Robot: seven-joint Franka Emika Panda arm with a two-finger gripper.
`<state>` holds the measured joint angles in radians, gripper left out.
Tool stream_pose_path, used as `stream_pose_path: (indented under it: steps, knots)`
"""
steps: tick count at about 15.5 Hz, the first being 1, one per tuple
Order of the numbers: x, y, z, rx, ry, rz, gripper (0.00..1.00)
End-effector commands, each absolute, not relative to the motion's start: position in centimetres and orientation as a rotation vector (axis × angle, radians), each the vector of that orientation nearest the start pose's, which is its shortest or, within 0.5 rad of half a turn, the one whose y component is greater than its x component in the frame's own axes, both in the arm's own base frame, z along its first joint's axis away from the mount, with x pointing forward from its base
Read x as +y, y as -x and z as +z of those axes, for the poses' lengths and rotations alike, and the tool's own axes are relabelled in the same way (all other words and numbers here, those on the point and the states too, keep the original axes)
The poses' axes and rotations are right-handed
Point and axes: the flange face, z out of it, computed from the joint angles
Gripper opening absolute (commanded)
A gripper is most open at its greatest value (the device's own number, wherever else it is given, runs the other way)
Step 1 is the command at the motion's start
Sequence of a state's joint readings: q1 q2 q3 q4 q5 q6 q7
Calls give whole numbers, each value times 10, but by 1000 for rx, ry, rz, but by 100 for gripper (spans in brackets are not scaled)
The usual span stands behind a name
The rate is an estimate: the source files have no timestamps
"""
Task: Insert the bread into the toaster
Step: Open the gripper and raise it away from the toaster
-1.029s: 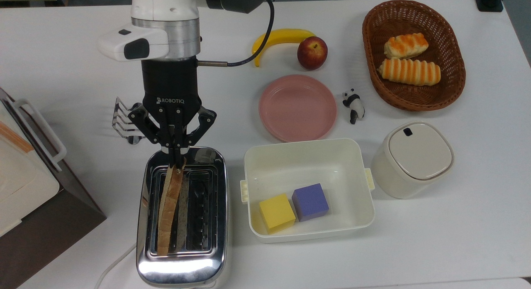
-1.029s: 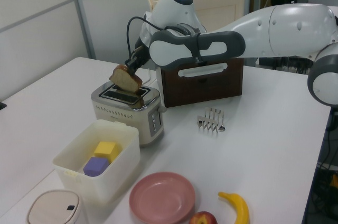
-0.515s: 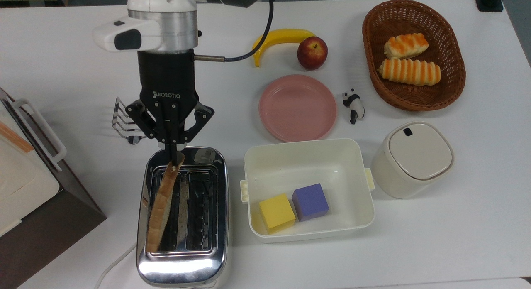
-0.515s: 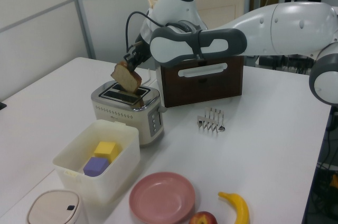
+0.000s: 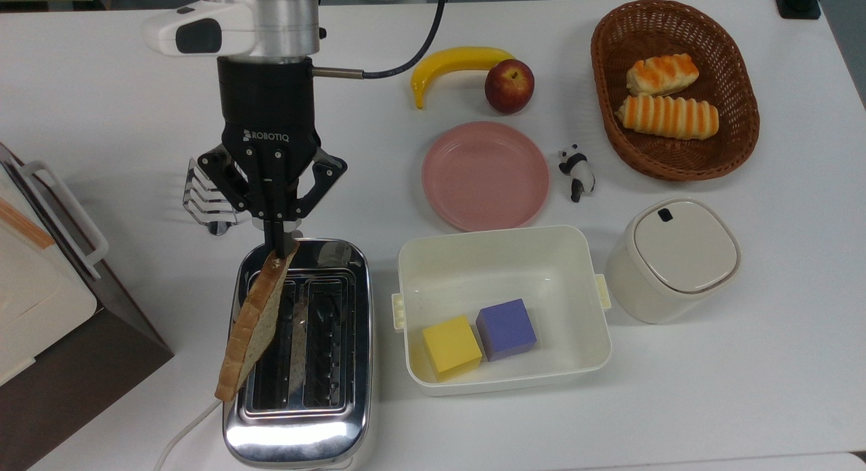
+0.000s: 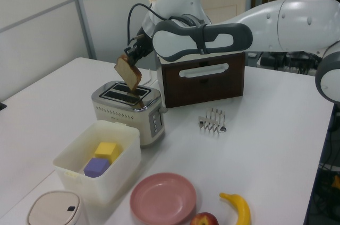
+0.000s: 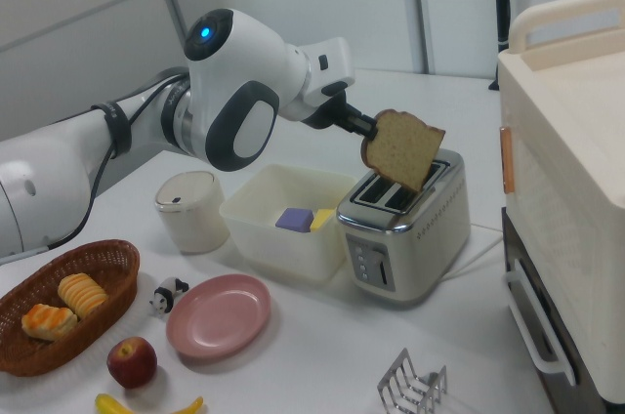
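The bread, a tan slice with brown crust, hangs tilted in the air over the toaster's slot nearest the top view's left. My gripper is shut on one corner of the bread. The chrome two-slot toaster stands at the table's front with both slots bare, and a white cord leaves it. In the left view the bread floats just above the toaster, clear of its top. The gripper reaches in from the right view's left.
A white and brown box appliance stands left of the toaster in the top view. A metal toast rack sits behind the toaster. A white bin with yellow and purple cubes, a pink plate, lidded canister, basket, banana, apple and panda lie to the right.
The gripper has risen with the bread. The slice, earlier lying partly in the slot, now hangs clear above it and swings toward the top view's left.
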<state>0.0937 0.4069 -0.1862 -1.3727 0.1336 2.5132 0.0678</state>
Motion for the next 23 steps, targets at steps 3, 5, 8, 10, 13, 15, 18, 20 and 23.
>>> stream_pose_path:
  steps: [3, 5, 8, 10, 13, 15, 18, 20, 23]
  knots:
    - [-36, -714, 566, 248, 2956, -910, 0]
    - [-35, -713, 559, 244, 2966, -875, 0]
    - [-35, -713, 559, 248, 2964, -872, 0]
    - [-35, -715, 556, 248, 2966, -868, 0]
    - [-38, -715, 558, 267, 2949, -883, 38]
    - [-39, -715, 560, 277, 2945, -887, 55]
    - [-45, -714, 564, 282, 2948, -899, 79]
    - [-46, -713, 566, 284, 2947, -904, 89]
    - [-46, -712, 571, 277, 2948, -914, 100]
